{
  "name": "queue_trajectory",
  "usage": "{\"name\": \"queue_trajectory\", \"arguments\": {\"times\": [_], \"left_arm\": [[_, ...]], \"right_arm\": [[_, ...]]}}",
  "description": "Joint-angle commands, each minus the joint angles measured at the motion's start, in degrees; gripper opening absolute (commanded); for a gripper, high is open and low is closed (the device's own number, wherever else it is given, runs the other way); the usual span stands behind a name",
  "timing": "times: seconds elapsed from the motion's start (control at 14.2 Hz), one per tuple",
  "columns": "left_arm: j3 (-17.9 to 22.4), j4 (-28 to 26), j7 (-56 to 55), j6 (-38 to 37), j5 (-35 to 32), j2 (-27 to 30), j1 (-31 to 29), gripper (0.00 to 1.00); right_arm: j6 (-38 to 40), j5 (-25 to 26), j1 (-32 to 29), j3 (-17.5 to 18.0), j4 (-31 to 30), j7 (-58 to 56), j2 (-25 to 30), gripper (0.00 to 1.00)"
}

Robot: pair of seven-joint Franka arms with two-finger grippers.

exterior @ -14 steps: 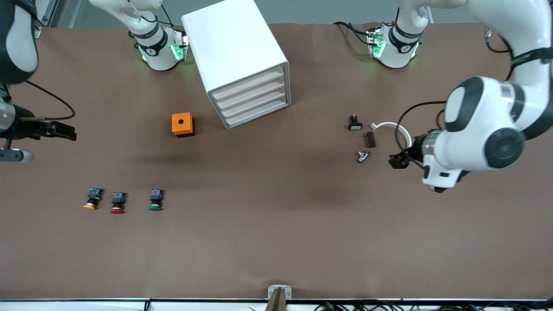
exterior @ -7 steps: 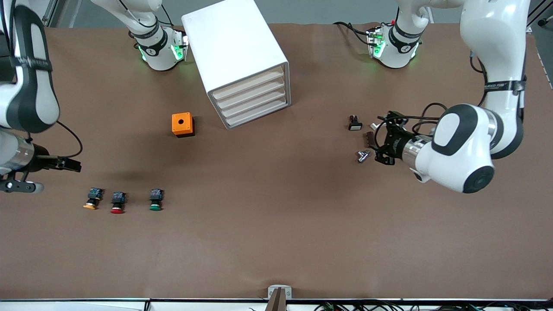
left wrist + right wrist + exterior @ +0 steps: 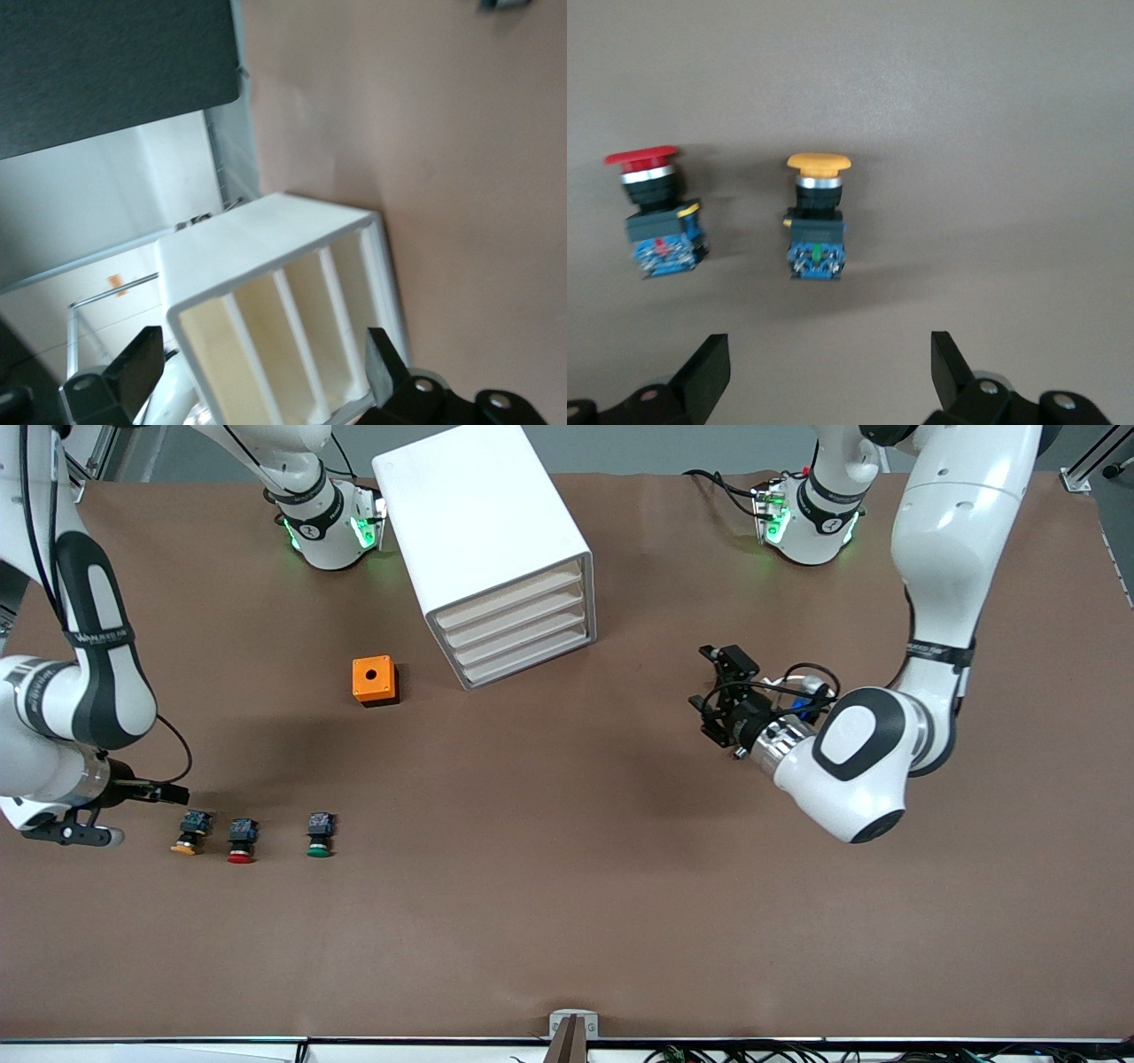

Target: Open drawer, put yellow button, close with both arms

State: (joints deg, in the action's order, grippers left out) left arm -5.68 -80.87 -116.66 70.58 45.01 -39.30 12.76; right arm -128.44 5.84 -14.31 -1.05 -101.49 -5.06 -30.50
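Observation:
The white cabinet (image 3: 483, 531) stands near the arms' bases with its four drawers shut; the drawer (image 3: 509, 595) is the uppermost. The yellow button (image 3: 187, 834) lies on the table at the right arm's end, beside a red-capped one (image 3: 241, 840). My right gripper (image 3: 175, 792) is open and empty, low over the table just beside the yellow button. In the right wrist view the yellow button (image 3: 818, 217) lies ahead of my open right gripper (image 3: 828, 367). My left gripper (image 3: 709, 691) is open and empty, facing the cabinet front from a distance. The left wrist view shows the cabinet (image 3: 283, 266) ahead of the left gripper (image 3: 261, 372).
A green-capped button (image 3: 319, 834) lies beside the red one. An orange box (image 3: 374, 680) with a round hole sits near the cabinet's front. A small metal part (image 3: 737, 753) and a white ring (image 3: 813, 683) peek out from under the left arm.
My right gripper has come down and toward the yellow button. My left gripper has swung over the small parts toward the cabinet and now faces its drawers.

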Motion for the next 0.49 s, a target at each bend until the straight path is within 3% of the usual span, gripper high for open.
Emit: {"name": "queue_trajectory", "arguments": {"times": [0.0, 0.21, 0.42], "left_arm": [[0.3, 1.7, -2.3, -1.4, 3.8, -1.5, 3.8, 1.0], [0.4, 1.5, -3.9, -0.3, 9.5, -3.0, 7.3, 0.98], [0.4, 1.5, -4.9, 2.9, 13.3, -4.2, 10.3, 0.72]], "right_arm": [[-3.5, 0.1, -0.7, 1.3, 0.9, -0.7, -3.0, 1.0], [-9.5, 0.0, -0.5, 1.6, 1.0, -0.4, -6.5, 1.0], [-10.2, 0.0, -0.9, 2.5, 1.3, 0.0, -7.5, 1.0]]}}
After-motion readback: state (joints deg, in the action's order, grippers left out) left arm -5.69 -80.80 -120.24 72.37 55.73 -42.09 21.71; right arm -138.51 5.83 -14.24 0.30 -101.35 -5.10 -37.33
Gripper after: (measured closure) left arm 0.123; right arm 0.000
